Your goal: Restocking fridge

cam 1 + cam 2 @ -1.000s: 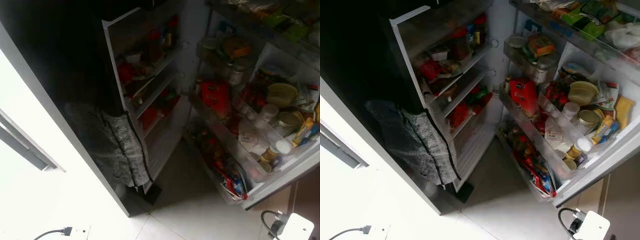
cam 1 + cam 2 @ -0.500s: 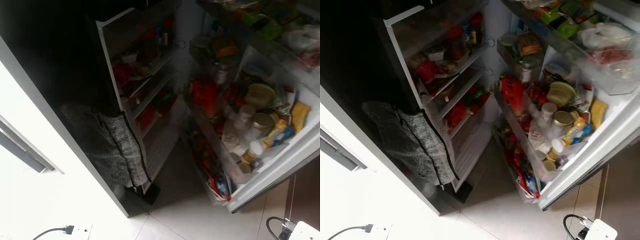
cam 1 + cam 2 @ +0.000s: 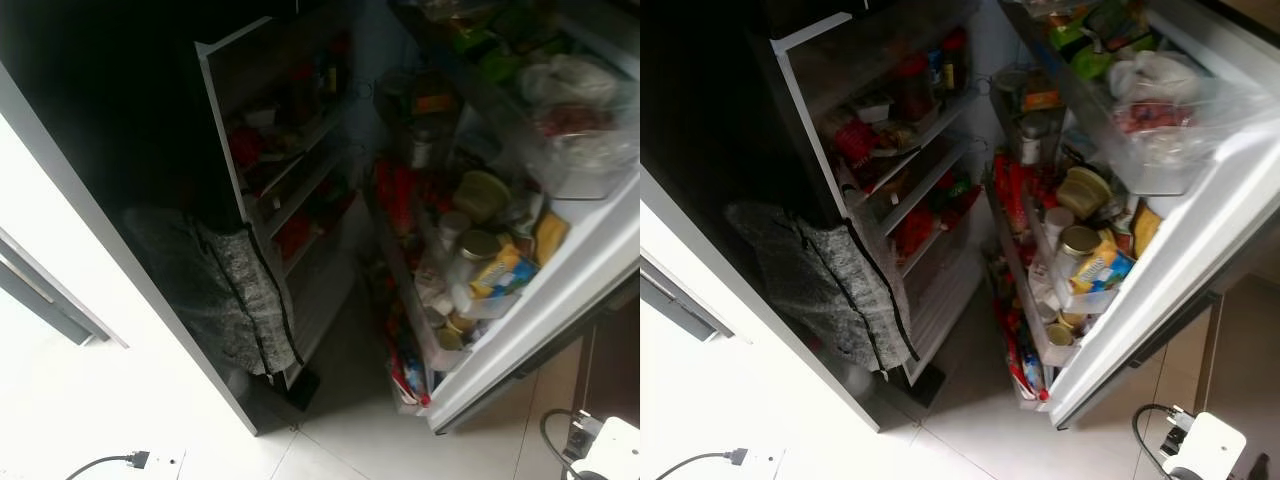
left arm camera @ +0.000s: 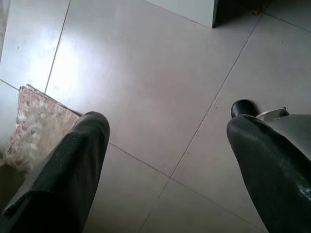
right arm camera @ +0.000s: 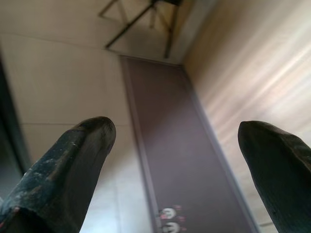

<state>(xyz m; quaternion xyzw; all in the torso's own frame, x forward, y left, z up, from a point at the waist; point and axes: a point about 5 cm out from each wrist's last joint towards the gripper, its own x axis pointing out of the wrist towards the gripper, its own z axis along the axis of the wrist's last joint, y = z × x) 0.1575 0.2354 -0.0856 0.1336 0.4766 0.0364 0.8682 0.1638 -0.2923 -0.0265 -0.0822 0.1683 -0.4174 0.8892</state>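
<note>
While the left arm hangs idle and the right one moves, the left hand [image 4: 163,160] is spread wide and empty above the tiled floor [image 4: 146,82], and the right hand [image 5: 177,165] gapes empty too. Ahead stands the fridge [image 3: 890,130], its door [image 3: 1160,250] swung open, crowded with what look like jars [image 3: 1077,243].

One fridge [image 3: 890,150]; one open door [image 3: 1180,260]; one grey cloth [image 3: 830,290]; two arm cables; two pincers [image 4: 165,165].
</note>
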